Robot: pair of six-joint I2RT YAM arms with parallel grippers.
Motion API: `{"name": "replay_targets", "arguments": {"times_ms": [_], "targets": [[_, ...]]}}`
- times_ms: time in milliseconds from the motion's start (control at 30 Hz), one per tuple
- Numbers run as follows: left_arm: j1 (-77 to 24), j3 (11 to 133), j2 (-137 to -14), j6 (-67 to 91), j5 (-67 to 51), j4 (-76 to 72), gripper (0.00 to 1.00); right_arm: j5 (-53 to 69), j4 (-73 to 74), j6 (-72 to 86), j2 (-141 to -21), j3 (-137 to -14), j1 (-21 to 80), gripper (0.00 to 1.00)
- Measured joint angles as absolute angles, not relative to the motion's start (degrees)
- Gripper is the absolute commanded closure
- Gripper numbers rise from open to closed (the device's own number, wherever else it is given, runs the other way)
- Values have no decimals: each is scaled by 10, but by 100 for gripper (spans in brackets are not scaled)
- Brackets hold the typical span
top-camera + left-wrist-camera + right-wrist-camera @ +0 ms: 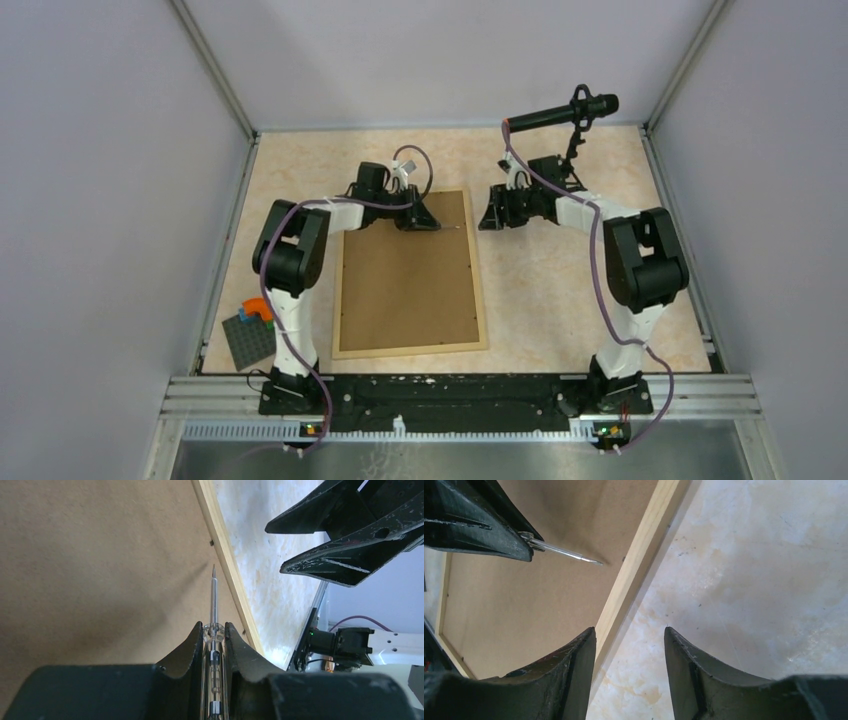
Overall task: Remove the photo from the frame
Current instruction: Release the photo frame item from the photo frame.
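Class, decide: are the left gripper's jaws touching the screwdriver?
Touching. The left wrist view shows the left gripper closed on the screwdriver, both jaws pressed against its clear handle.

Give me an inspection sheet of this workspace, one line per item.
Surface: beige mottled table.
Job's things: frame lies back up, brown side showing; photo not seen.
Clutter: grey baseplate with bricks, near left corner; microphone far right.
Grippers: left gripper shut on screwdriver, tip over the frame's back by its right rail; right gripper open, holding nothing, beside that rail.
Cables: purple cable along each arm.
Surroundings: grey walls.
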State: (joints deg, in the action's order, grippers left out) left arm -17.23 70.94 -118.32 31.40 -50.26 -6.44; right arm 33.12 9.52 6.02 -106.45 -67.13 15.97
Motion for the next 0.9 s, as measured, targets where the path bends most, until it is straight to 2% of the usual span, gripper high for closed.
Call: {"name": "replay_targets", "arguments": {"times_ms": [567, 900], "targets": [[-172, 761, -1229, 299, -501, -61, 100, 326, 38, 129, -1134, -684, 162, 60], [-171, 762, -1234, 292, -510, -61, 100, 335, 18, 148, -1153, -697, 171, 63]]}}
